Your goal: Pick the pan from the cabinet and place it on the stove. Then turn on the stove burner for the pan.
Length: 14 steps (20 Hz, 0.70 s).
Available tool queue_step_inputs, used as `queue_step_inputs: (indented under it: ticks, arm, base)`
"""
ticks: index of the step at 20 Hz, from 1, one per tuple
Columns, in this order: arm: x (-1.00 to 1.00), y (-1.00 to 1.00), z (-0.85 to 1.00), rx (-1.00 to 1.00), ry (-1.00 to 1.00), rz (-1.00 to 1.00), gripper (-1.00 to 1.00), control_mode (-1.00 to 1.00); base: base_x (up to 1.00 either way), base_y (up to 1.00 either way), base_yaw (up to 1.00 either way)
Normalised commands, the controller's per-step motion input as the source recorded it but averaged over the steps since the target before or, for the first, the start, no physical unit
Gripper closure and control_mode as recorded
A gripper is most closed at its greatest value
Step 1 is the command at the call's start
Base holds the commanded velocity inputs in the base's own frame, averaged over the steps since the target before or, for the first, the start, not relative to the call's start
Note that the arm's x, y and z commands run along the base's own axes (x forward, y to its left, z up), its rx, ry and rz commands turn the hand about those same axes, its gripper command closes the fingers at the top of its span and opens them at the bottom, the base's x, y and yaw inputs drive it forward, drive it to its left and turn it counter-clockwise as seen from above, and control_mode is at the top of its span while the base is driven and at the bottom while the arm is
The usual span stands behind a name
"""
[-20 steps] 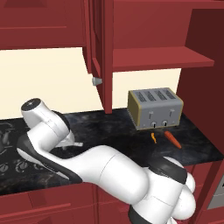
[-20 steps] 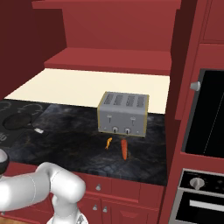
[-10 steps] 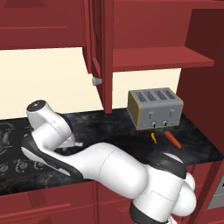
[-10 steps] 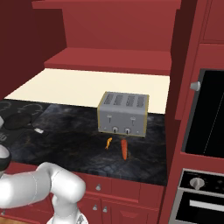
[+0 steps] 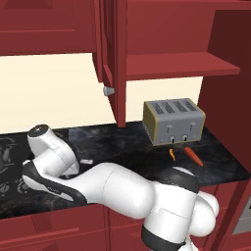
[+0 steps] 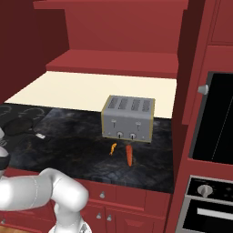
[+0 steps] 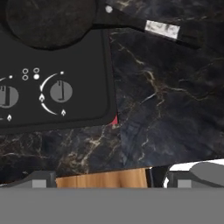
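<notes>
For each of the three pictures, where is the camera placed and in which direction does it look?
Left base view: behind the arm on its left, facing the toaster and the open cabinet; the white arm crosses the bottom.
Right base view: behind on the right, facing the same toaster, with the arm at lower left.
Hand view: on the hand, looking down on the stove, its knobs and the pan.
Both base views share toaster and carrot.

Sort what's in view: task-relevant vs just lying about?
Task-relevant:
pan, sitting on the stove
burner knob
cabinet, door open

Lying about:
toaster
carrot
small orange item beside it
wall oven
</notes>
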Motion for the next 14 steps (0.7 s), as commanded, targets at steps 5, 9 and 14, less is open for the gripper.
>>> queue_step_inputs:
  ticks: [5, 9, 14]
  arm:
    - [0.13, 0.13, -0.19, 0.00, 0.00, -0.03, -1.00, -1.00]
    - [0.23, 0.03, -0.11, 0.00, 0.00, -0.02, -1.00, -1.00]
    - [0.25, 0.00, -0.16, 0.00, 0.02, 0.00, -1.00, -1.00]
  base:
    - [0.00, 0.00, 0.00]
    - [0.00, 0.00, 0.00]
    - [0.00, 0.00, 0.00]
